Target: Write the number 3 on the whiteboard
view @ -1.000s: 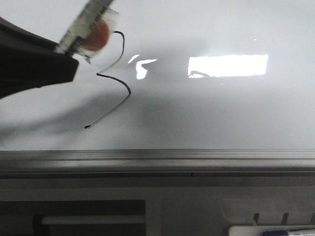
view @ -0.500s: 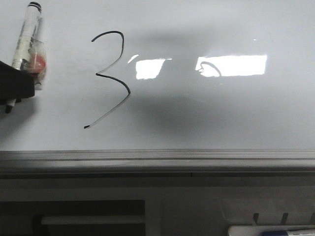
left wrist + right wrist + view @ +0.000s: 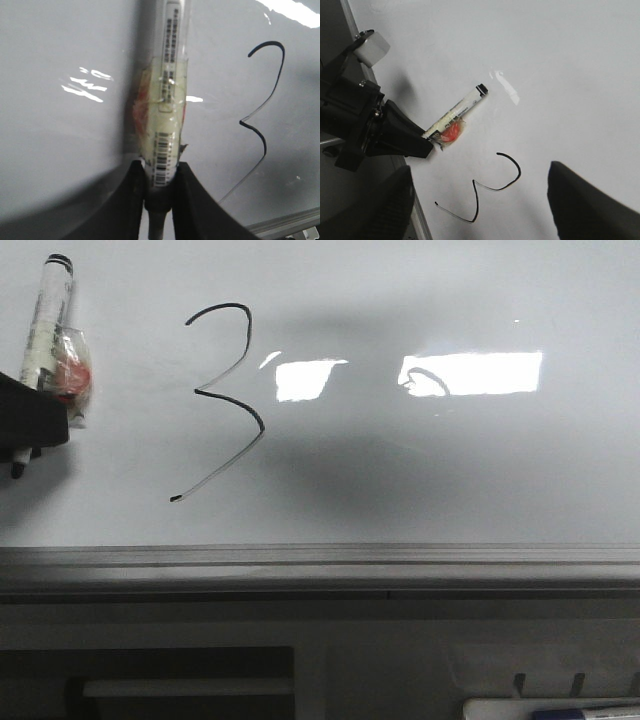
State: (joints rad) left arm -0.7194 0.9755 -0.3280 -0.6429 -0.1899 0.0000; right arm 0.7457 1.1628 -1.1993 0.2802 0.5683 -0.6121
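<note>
The left gripper [image 3: 22, 425] is mostly cut off by the front view's edge. Its fingers [image 3: 132, 200] hide the marker's [image 3: 167, 125] lower barrel (label print blurred). The right gripper's [image 3: 480, 210] fingertips run off-frame.

left tool [image 3: 159, 187]: matte black, curved fingers | wrist: black housing, silver-grey block [image 3: 371, 47]

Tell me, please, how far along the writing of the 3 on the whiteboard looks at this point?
The number 3 stands complete on the whiteboard, both curves and the long tail drawn. The left gripper holds the marker off to the side of the figure. The right gripper is open and idle. Nothing visible remains except perhaps putting the marker down.
</note>
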